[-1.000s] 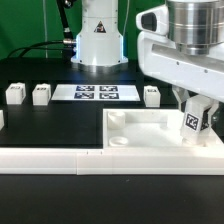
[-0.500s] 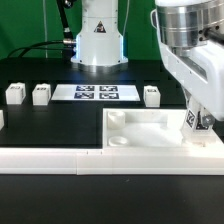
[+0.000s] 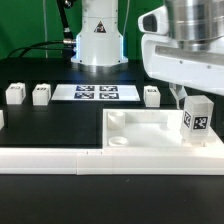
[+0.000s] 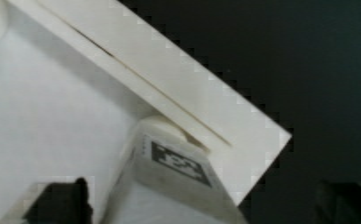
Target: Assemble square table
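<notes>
Exterior view: the white square tabletop [image 3: 150, 135] lies flat. A tagged leg [image 3: 198, 118] stands upright in the tabletop's corner at the exterior view's right. The gripper [image 3: 188, 100] hangs just above the leg.

Wrist view: the dark fingers [image 4: 58, 202] are spread wide on either side of the leg [image 4: 168, 170] on the tabletop [image 4: 52, 100], pinching nothing.

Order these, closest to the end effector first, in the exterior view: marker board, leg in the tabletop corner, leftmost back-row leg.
1. Leg in the tabletop corner: under the end effector.
2. Marker board: middle, farther back.
3. Leftmost back-row leg: exterior view's left.
</notes>
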Robot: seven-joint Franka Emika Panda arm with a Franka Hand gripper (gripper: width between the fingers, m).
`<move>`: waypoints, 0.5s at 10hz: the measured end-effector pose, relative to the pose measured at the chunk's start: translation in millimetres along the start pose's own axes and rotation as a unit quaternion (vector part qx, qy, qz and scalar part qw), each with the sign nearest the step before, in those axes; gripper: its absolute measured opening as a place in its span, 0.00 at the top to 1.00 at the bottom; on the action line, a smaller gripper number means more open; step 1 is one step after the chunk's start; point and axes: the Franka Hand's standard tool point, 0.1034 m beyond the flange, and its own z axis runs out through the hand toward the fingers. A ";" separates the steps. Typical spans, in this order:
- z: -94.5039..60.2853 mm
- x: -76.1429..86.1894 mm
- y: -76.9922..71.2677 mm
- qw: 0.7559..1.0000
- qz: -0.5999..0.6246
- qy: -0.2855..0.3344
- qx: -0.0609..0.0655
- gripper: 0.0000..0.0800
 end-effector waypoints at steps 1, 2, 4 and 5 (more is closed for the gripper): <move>0.6 1.1 1.1 0.999 -0.041 0.000 -0.001 0.20; 0.4 2.7 2.3 0.993 -0.117 0.004 -0.005 0.19; -12.9 17.1 5.1 0.959 -0.283 0.023 -0.017 0.19; -13.4 16.1 4.5 0.931 -0.362 0.032 -0.023 0.19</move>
